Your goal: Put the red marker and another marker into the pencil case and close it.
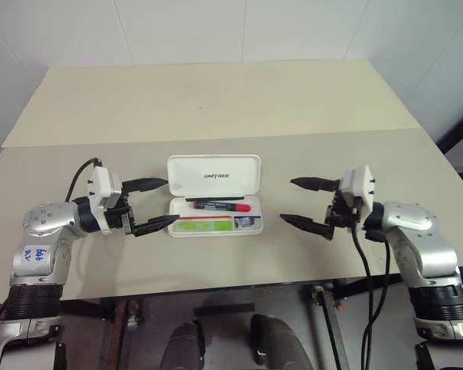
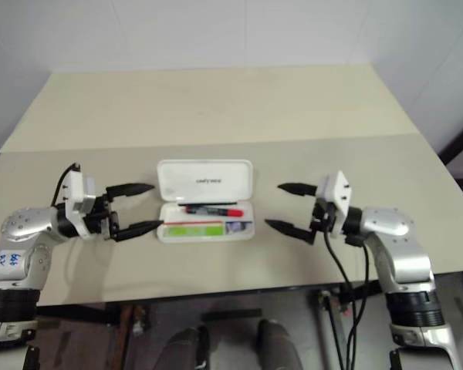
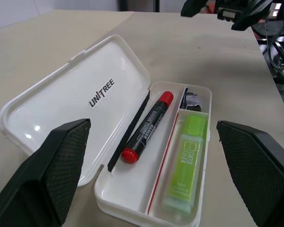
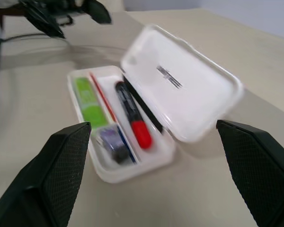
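The white pencil case (image 1: 214, 177) lies open at the middle of the table, with its lid folded back flat. The red marker (image 1: 220, 206) lies in the tray's far compartment, beside a thin black strip. Another marker (image 1: 204, 224), lime green, lies in the near compartment. My left gripper (image 1: 170, 202) is open at the case's left end, and its near fingertip is close to the tray's corner. My right gripper (image 1: 287, 200) is open a short way off the case's right end and touches nothing. Both markers show in the left wrist view: red marker (image 3: 149, 126), green marker (image 3: 187, 163).
A small dark item (image 1: 247, 222) sits in the tray's little right-hand compartment. The beige table (image 1: 216, 100) has a seam running across behind the case. Its front edge is near my arms. A black cable (image 1: 366, 262) hangs from my right wrist.
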Controlling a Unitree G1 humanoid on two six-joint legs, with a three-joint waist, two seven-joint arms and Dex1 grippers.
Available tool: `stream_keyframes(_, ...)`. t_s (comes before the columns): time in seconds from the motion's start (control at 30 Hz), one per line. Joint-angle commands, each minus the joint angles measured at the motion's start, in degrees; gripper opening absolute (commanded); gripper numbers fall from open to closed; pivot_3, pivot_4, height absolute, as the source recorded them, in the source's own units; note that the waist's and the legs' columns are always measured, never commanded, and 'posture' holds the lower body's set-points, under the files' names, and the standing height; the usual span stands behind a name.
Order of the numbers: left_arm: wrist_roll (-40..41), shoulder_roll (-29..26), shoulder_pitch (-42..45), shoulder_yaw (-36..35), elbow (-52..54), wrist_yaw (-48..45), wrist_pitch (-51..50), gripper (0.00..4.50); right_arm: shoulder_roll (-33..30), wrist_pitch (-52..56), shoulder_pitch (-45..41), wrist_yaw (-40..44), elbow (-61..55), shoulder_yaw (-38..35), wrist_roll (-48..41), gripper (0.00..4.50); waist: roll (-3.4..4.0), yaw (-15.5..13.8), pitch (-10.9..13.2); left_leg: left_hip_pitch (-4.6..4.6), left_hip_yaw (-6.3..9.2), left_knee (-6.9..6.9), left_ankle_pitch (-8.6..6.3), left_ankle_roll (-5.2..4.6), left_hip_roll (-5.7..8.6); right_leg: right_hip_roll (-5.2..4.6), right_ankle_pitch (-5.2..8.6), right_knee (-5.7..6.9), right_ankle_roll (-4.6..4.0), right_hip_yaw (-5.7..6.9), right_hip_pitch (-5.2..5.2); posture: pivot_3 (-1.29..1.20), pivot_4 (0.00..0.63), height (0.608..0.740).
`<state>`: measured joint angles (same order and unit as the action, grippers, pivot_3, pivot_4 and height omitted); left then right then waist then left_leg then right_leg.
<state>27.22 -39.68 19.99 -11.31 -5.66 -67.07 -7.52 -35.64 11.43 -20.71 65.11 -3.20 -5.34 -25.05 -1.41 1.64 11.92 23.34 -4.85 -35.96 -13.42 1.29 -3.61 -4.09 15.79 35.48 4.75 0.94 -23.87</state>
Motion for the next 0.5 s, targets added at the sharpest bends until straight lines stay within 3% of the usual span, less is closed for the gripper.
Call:
stream_keyframes(0.03, 2.85, -0.01, 0.12, -3.20, -1.03, -0.44, 0.60, 3.59, -2.45, -1.22, 0.76, 0.03, -1.36, -3.46, -1.33, 4.50, 0.00, -0.01, 0.00, 0.00, -0.02, 0.00, -0.01, 0.01, 0.00, 0.00, 0.00, -0.01, 0.00, -0.01, 0.00, 0.00, 0.150, 0.740)
stream_keyframes(0.37, 3.61, 0.67, 1.04, -3.87, -3.00, -1.29, 1.56, 0.06, -3.48, -1.83, -0.34, 1.58, -0.28, -3.13, -1.25, 4.50, -0.01, -0.03, 0.00, -0.02, -0.15, -0.03, -0.03, -0.01, -0.01, 0.06, -0.02, -0.03, 0.03, -0.13, -0.01, 0.00, 0.150, 0.740)
stream_keyframes(0.5, 3.78, 2.12, 2.27, -4.97, -4.56, 1.02, 2.48, 0.06, -3.46, -2.25, -1.01, 1.68, 0.16, -2.96, -0.79, 4.50, -0.01, -0.03, 0.00, -0.02, -0.15, -0.03, -0.04, -0.02, -0.01, 0.07, -0.02, -0.03, 0.04, -0.14, -0.01, 0.00, 0.150, 0.740)
